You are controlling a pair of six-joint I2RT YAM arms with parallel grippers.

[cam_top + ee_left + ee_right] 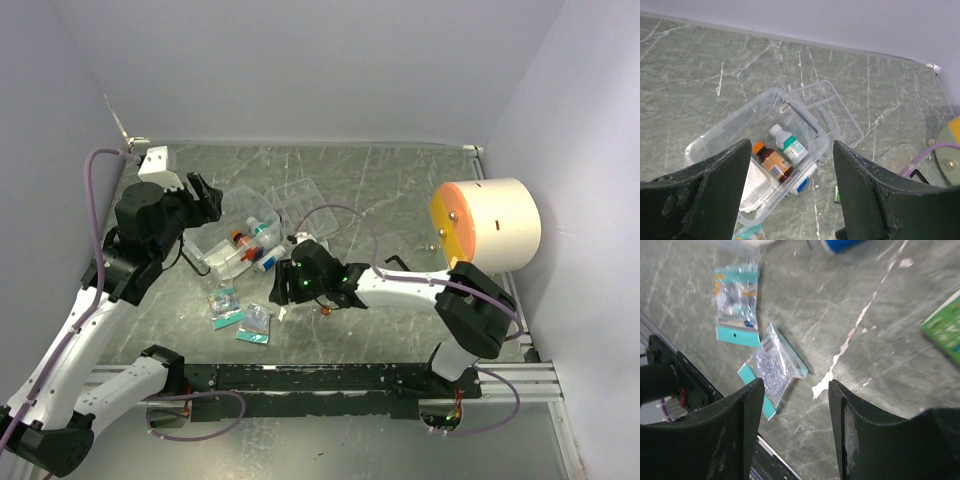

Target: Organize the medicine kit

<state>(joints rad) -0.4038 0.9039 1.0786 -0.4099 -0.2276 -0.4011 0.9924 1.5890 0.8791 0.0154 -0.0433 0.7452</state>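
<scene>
The medicine kit [232,243] sits open at the centre left of the desk [400,180] in the top view. It looks partly filled: the left wrist view shows a white bottle [788,145], an amber bottle [773,163] with an orange cap and a white pouch inside, with a blue-and-white tube [803,180] outside against the box's wall. Its divided tray [832,112] lies outside, against the box's upper right side. Not yet packed, by my reading, are that tube, a teal-edged packet [736,304], a second packet [774,367] beside it and a green box [945,332], all on the desk below the kit; the tray is not yet seated. The left gripper [791,145] hovers above the kit, pointing mostly sideways, jaws wide apart and empty. The right arm stretches left across the centre, and the right gripper [796,385] is low over the desk with jaws parted, holding nothing, the second packet just ahead.
</scene>
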